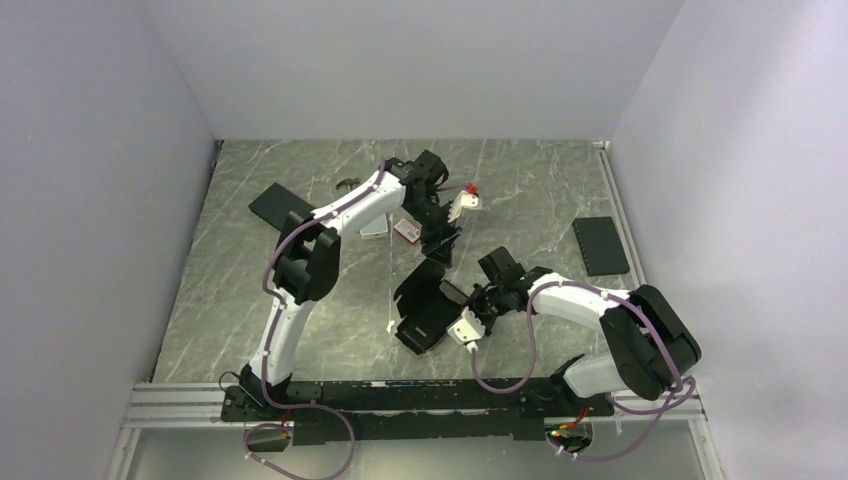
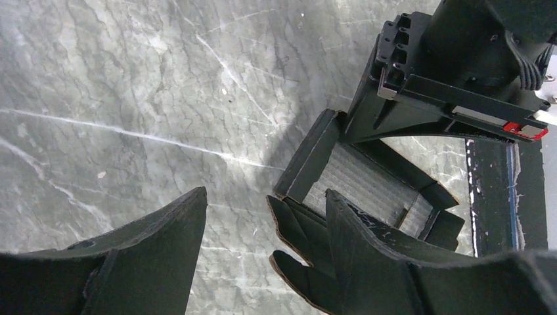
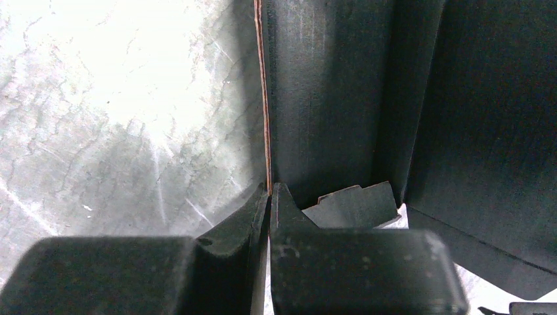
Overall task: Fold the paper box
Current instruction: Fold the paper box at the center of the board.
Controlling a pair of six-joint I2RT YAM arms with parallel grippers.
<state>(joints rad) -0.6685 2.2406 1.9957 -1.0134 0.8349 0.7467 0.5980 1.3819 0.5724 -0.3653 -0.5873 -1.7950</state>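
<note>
1. Gripping a thin upright wall of the paper box (image 1: pixel 425 310), the right gripper (image 1: pixel 472 305) has its jaws pinched flat on the cardboard edge. The right wrist view shows both fingertips (image 3: pixel 259 203) pressed against the sheet.
2. The paper box sits mid-bench (image 1: pixel 250 330), somewhat nearer the near edge than the far edge. It is partly formed, with some walls raised and flaps loose.
3. The left gripper (image 1: pixel 440 243) hangs over the far end of the box. Its jaws stand wide apart and clamp nothing.
4. In the left wrist view, a notched flap (image 2: pixel 299 243) stands between the spread fingers (image 2: pixel 151 256), close against the right-hand one. Contact cannot be confirmed.
5. Other items:
   - A black slab (image 1: pixel 280 205) lies toward the far-left corner.
   - A second slab (image 1: pixel 600 245) lies by the right edge.
   - A small red-and-white item (image 1: pixel 405 230) lies just beyond the box.
</note>
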